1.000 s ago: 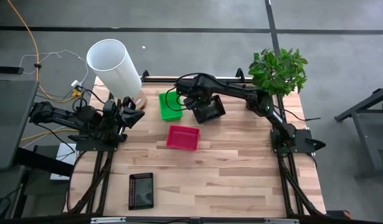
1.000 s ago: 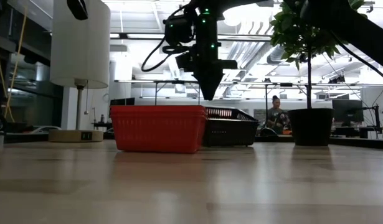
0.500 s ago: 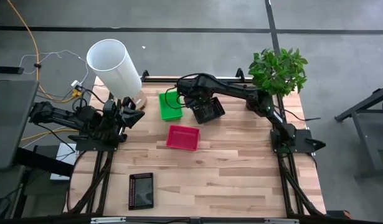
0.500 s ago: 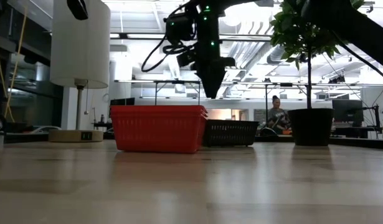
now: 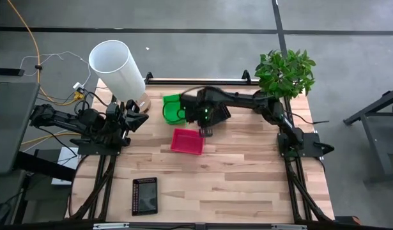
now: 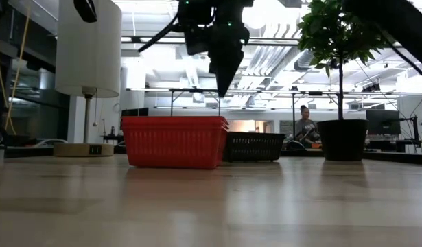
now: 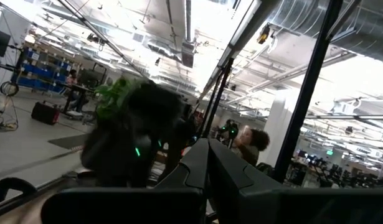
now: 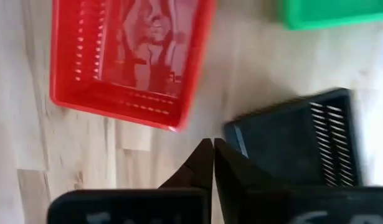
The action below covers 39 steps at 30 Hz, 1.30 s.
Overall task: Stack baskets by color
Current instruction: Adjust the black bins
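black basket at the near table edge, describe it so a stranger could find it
Start at the tall white cylinder at the table's far left corner and come straight toward the near edge. There lies a small shallow black mesh-sided plastic basket, alone, far from the other baskets.

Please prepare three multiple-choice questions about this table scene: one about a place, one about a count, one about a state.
1. Where does the lone black mesh plastic basket lie in the high view?
A. near the table's front edge
B. beside the potted plant
C. inside the green basket

2. How many baskets show in the high view?
A. two
B. four
C. six

3. How is the right gripper?
A. shut, holding nothing
B. shut on the magenta-pink mesh basket
C. wide open

Answers: 1 A, it lies apart from the others; 2 B, a green, a magenta-pink and two black, one under the right arm; 3 A, its fingers meet above bare wood.
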### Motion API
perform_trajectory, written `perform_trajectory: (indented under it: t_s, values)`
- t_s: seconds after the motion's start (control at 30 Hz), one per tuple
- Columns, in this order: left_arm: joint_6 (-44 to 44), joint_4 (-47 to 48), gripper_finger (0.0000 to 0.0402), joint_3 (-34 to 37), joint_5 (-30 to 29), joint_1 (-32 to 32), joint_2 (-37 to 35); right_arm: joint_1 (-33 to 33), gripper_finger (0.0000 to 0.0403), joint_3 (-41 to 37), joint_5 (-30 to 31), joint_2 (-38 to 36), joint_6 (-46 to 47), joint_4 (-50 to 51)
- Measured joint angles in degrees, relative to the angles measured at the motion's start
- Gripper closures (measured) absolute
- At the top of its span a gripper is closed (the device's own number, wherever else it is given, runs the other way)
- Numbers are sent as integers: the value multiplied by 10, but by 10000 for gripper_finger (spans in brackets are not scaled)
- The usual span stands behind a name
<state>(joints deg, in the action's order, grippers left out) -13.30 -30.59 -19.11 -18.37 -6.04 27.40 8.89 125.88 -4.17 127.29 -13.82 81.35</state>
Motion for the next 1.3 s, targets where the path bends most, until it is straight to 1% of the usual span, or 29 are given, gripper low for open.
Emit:
perform_trajectory:
  t_s: [0.07, 0.13, 0.27, 0.4, 0.5, 0.63, 0.77, 0.87, 1.3]
  values:
    - [0, 1, 401, 0, 1, 0, 0, -7, 402, -53, -5, -17, 8, -28]
    - [0, 5, 401, 0, 8, 0, -2, -9, 402, -121, -6, -49, 27, -67]
    - [0, 8, 401, 0, 17, 0, -4, -7, 403, -281, -3, -140, 85, -183]
    - [9, 8, 401, 0, 16, 0, -4, -7, 403, -417, 32, -215, 163, -317]
    - [10, 8, 401, 0, 16, 0, -4, -7, 403, -479, 56, -232, 213, -388]
    - [9, 8, 401, 0, 15, 0, -4, -7, 403, -517, 59, -219, 263, -446]
    - [9, 8, 401, 0, 12, 0, -5, -7, 403, -543, 62, -210, 306, -467]
    - [10, 8, 401, 0, 11, 0, -4, -7, 403, -555, 82, -211, 327, -493]
    - [9, 8, 401, 0, 6, 0, -4, 10, 403, -556, 97, -205, 356, -589]
